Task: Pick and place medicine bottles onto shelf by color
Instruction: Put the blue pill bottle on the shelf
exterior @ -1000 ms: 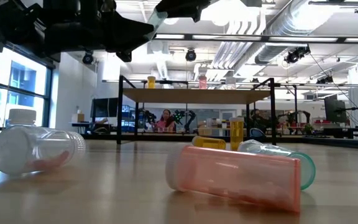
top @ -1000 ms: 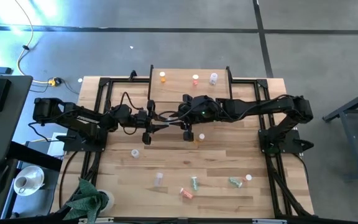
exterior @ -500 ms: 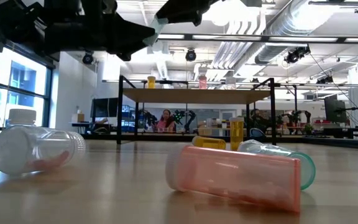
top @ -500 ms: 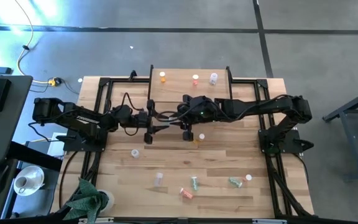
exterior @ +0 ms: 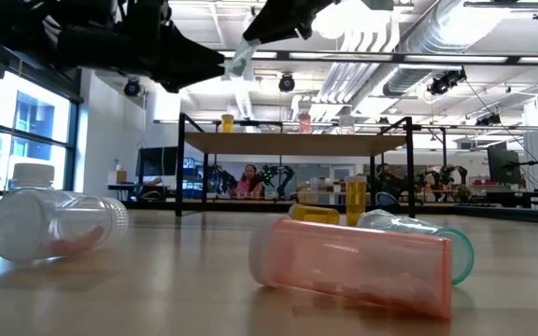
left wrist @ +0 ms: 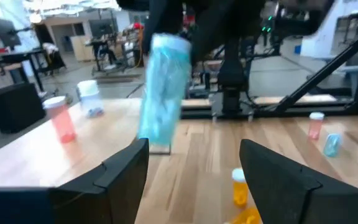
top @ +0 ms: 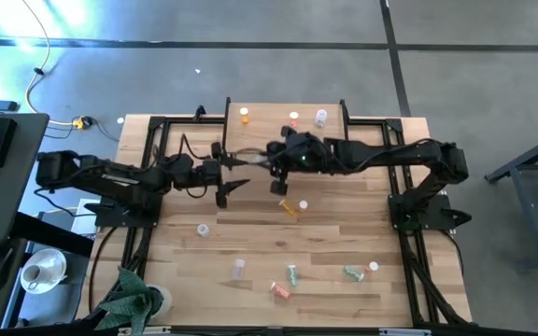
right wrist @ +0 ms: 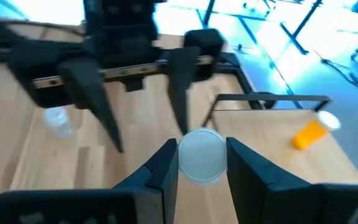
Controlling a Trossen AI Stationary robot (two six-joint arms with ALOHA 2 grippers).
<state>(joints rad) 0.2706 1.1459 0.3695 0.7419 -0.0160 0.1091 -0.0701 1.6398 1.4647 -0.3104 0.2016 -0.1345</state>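
The shelf (top: 269, 126) stands at the table's far edge. An orange bottle (top: 244, 115), a pink one (top: 293, 119) and a clear one (top: 320, 117) stand upright on it. My right gripper (top: 278, 184) is over the table's middle, just near of the shelf. It is shut on a blue-green bottle (left wrist: 163, 93), which also shows in the low view (exterior: 241, 58). My left gripper (top: 230, 187) is open and empty, a little toward the table's left of that bottle. Its fingers (right wrist: 98, 106) show in the right wrist view. My right gripper pinches the blue-green bottle between its two fingers, at the bottle's upper end (left wrist: 166, 43). That round end (right wrist: 201, 155) faces the wrist camera. The fingers come from above, along the bottle. The bottle hangs below them, slightly tilted and lifted clear of the table.
An orange bottle (top: 290, 207) lies on the table below the grippers. Several more bottles lie toward the near edge: a clear one (top: 203, 229), a pinkish one (top: 239, 269), an orange-pink one (top: 279, 289) and green ones (top: 292, 274) (top: 353, 273). A green cloth (top: 134, 299) lies at the near left corner.
My right gripper has carried the blue-green bottle a little toward the table's far edge, nearer the shelf. My left arm has moved a little toward the table's far edge, and its gripper has turned. The orange bottle below now shows uncovered.
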